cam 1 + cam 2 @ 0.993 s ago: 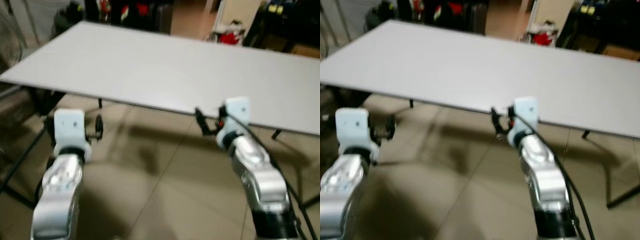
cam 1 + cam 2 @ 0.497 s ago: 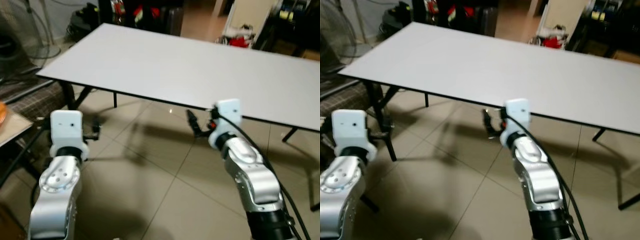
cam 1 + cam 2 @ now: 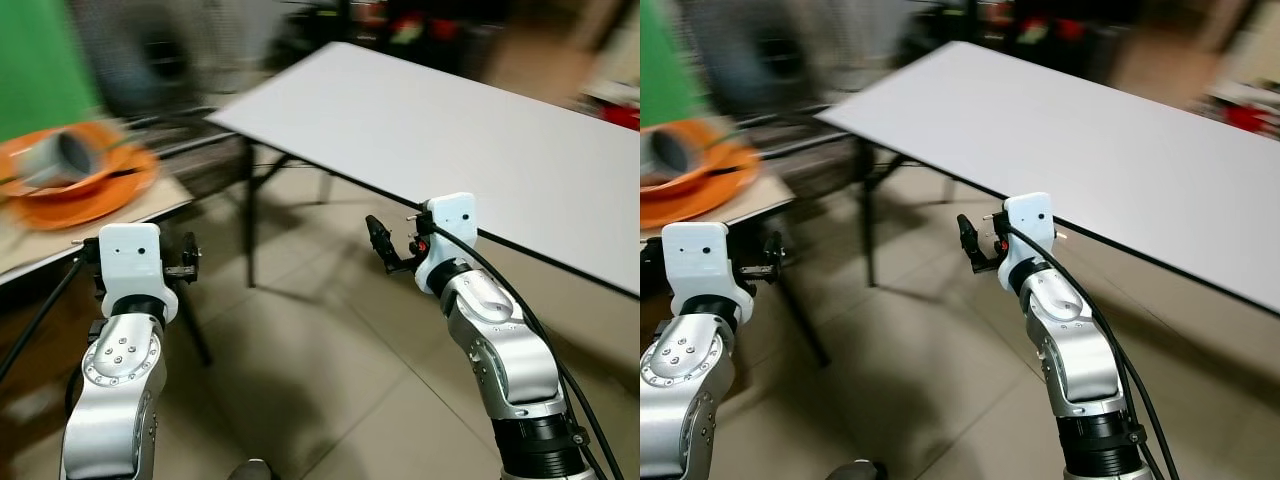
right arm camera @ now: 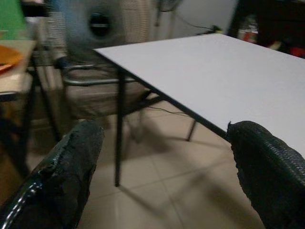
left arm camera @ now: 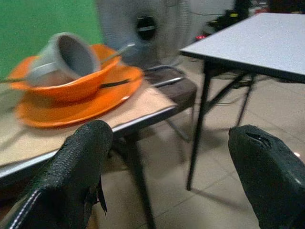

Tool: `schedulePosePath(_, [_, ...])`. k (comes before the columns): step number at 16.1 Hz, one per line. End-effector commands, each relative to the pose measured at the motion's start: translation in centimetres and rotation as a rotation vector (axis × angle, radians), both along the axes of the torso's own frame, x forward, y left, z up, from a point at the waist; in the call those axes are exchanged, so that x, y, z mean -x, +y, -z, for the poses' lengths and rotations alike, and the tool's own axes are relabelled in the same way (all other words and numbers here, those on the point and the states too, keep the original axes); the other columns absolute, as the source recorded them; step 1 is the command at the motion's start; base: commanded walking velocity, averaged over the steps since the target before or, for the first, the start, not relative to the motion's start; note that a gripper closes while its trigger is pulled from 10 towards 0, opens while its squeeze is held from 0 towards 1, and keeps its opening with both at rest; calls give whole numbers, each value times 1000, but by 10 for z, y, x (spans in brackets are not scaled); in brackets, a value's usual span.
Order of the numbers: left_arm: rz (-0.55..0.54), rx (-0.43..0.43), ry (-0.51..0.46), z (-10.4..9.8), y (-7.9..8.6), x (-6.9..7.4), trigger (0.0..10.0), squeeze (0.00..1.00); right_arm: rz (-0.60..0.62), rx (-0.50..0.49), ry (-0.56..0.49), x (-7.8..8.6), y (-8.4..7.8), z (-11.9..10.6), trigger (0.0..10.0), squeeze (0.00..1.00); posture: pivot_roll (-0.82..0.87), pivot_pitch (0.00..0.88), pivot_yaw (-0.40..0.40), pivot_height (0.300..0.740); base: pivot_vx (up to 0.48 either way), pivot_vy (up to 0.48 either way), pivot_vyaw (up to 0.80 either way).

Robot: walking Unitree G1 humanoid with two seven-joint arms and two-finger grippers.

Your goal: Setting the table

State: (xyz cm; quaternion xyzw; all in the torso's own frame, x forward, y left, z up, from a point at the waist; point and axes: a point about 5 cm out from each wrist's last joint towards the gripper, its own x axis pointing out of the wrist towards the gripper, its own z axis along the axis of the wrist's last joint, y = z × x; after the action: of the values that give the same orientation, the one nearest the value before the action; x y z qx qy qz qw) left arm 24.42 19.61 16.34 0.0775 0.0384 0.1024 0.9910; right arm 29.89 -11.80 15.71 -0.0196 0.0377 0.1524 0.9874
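- Left wrist view gives the clearest look at the tableware: an orange bowl point(image 5: 71, 81) sits on an orange plate point(image 5: 81, 102), with a grey cup point(image 5: 64, 57) tipped on its side inside the bowl and what look like utensil handles sticking out of it.
- That stack rests on a small side table point(image 5: 143, 107) with a pale wooden top, off to the robot's left and apart from the large white worktop point(image 3: 480, 130).
- Nothing stands on the part of the white worktop that is in view, so by my judgement the setting has not begun: no dish has been carried over yet.
- Left gripper point(image 5: 171, 171) has its fingers spread wide and holds nothing; it points toward the side table, short of the dishes.
- Right gripper point(image 4: 167, 167) is likewise spread and empty, held in the air near the edge of the white worktop.
- Head views are blurred at the left side, so finer detail of the dishes there cannot be made out.
- Left to do, as I judge it: reach the stack, pick up the pieces, and lay them out on the white worktop.
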Motion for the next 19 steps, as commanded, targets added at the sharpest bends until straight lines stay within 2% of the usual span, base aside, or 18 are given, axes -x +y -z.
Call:
schedulePosePath(1, [7, 1, -23, -6, -3, -1, 10000, 0, 6, 0, -4, -3, -3, -1, 10000, 0, -10, 0, -52, 740, 0, 0, 800])
schedulePosePath(8, [4, -5, -35, -9, -3, 1, 10000, 0, -20, 6, -4, -4, 2, -1, 10000, 0, 4, 0, -64, 740, 221, 0, 800])
schedulePosePath(13, [1, -62, 4, -6, 5, 11, 10000, 0, -40, -19, -14, -2, 13, -1, 10000, 0, 34, 0, -1, 740, 262, 0, 800])
schedulePosePath(19, [12, -97, -25, -18, 5, 17, 10000, 0, -25, -40, 6, -1, 8, 3, 10000, 0, 75, 0, -29, 740, 251, 0, 800])
